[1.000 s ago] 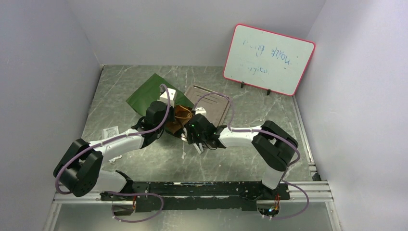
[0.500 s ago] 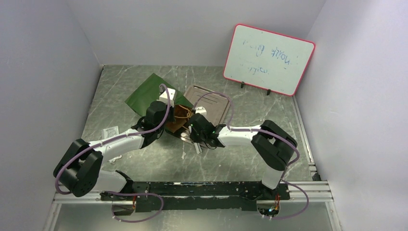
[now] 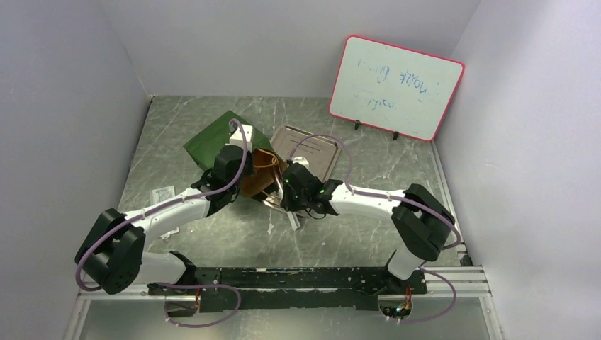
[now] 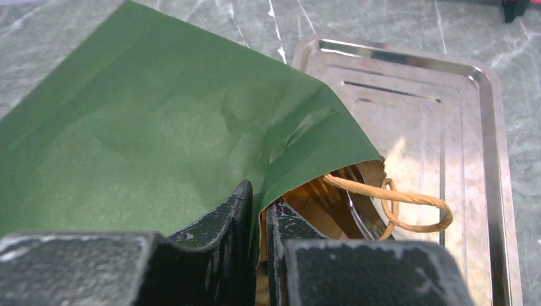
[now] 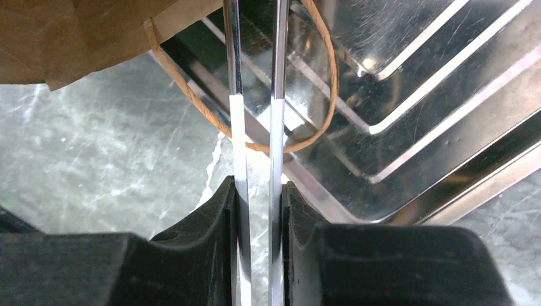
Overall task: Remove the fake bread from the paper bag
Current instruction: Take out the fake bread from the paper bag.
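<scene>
The paper bag (image 3: 211,139) lies on its side, dark green outside, its brown mouth (image 3: 256,181) open toward the metal tray (image 3: 320,153). My left gripper (image 3: 241,181) is shut on the bag's upper rim; in the left wrist view its fingers (image 4: 237,210) pinch the green paper (image 4: 159,127), with a twisted handle (image 4: 408,201) hanging over the tray (image 4: 446,127). My right gripper (image 3: 292,190) is shut on metal tongs (image 5: 237,108), whose blades run through a handle loop (image 5: 325,83) toward the bag mouth (image 5: 83,32). The fake bread is hidden.
A whiteboard with a red rim (image 3: 395,86) stands at the back right. A small white label (image 3: 164,193) lies on the table at the left. Grey walls close in both sides. The tray's rim (image 5: 415,95) is right under the tongs.
My right gripper has risen slightly with the tongs by the bag mouth, its elbow swinging right. My left gripper has lifted the bag rim slightly up and left.
</scene>
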Robot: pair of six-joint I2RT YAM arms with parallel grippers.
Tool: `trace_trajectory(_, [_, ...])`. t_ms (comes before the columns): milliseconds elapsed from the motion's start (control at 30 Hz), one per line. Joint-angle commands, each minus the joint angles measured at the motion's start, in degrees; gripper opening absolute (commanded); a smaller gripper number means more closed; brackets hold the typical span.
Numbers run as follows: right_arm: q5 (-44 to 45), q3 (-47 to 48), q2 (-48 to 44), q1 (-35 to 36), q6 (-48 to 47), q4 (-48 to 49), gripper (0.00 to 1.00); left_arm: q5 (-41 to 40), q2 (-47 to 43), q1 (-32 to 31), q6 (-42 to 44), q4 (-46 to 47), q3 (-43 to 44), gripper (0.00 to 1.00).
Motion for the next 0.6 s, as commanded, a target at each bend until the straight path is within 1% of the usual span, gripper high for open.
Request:
trace_trajectory(0, [-2.8,1.8,-4.1,-0.4,2.9,-3.2,0.0,-7.6,0.2,-0.2,-1.4,-3.2,4.4,0.07])
trace_trajectory(233, [-6.4,0.8,-9.6,-0.3,5.7,-4.7,0.0,-12.1,3.7,-0.2,-1.4,-5.3,9.8,0.07])
trace_trajectory(367, [-6.3,0.0,-13.2,-0.4,6.7,-5.6,0.0,-13.5,6.7,-0.2,-1.9,-6.8,12.7,0.07])
trace_trajectory(567, [-6.0,0.1,-16.3,-0.4,7.3,-8.2,0.0,-14.6,9.6,-0.2,-2.9,-7.1,14.8,0.07])
